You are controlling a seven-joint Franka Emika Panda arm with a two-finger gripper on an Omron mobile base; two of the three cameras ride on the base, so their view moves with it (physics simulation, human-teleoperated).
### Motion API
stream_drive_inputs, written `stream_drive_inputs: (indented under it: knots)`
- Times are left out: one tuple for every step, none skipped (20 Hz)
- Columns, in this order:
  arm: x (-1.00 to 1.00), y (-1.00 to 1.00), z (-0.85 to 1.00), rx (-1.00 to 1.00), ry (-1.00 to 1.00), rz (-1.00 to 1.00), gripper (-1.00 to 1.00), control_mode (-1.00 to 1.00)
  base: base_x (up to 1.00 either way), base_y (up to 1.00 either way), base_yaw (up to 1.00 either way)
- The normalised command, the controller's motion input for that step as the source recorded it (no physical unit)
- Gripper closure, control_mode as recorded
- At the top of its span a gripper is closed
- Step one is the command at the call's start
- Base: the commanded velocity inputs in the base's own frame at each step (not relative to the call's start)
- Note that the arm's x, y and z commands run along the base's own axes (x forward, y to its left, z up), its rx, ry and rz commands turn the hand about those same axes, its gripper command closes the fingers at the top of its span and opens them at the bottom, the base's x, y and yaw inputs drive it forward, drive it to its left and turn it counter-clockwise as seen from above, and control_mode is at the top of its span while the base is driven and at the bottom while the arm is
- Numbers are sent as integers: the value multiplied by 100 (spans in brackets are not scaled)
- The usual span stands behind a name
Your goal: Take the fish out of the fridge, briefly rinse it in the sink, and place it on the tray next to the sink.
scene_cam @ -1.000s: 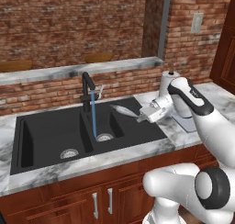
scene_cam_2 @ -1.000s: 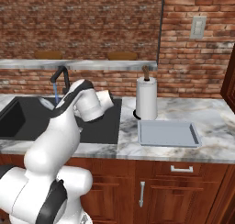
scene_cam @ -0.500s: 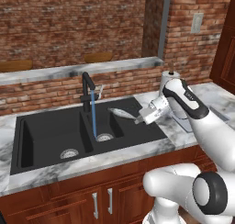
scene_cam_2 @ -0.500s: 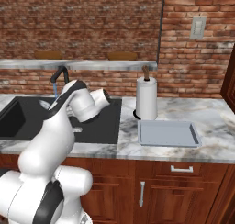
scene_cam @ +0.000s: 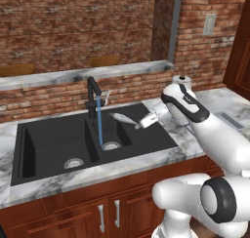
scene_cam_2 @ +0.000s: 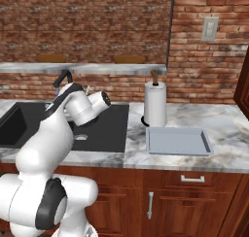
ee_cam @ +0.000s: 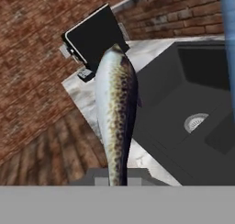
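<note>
End effector (scene_cam: 138, 125) clamped on fish (scene_cam: 122, 118), above sink (scene_cam: 146, 143) right basin, beside water stream (scene_cam: 100, 121).

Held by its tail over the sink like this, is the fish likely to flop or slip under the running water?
Probably stiff: the fish juts out nearly level from the shut gripper without sagging. Its sheen suggests a slippery skin, more so near the water stream. Gripped only at the narrow tail, it might twist or slide free.

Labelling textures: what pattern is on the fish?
Silver-grey with dark brown speckles along its back, clearest in the hand view: fish.
</note>
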Motion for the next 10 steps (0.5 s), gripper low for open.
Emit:
stream_drive_inputs:
  knots:
    - [53, 21, -10, -8, 13, -3, 100, -100, 0, 0, 0]
    - [51, 19, -11, -8, 13, -2, 100, -100, 0, 0, 0]
    - [48, 16, -11, -7, 13, -1, 100, -100, 0, 0, 0]
    - [47, 12, -11, -7, 14, 0, 100, -100, 0, 0, 0]
    - [42, 8, -14, -7, 15, 0, 100, -100, 0, 0, 0]
    - [42, 5, -15, -7, 14, 0, 100, -100, 0, 0, 0]
    - [41, 6, -14, -8, 13, 0, 100, -100, 0, 0, 0]
    - [42, 8, -12, -8, 13, 0, 100, -100, 0, 0, 0]
    - [44, 9, -11, -8, 13, -1, 100, -100, 0, 0, 0]
    - [43, 10, -6, -8, 13, -1, 100, -100, 0, 0, 0]
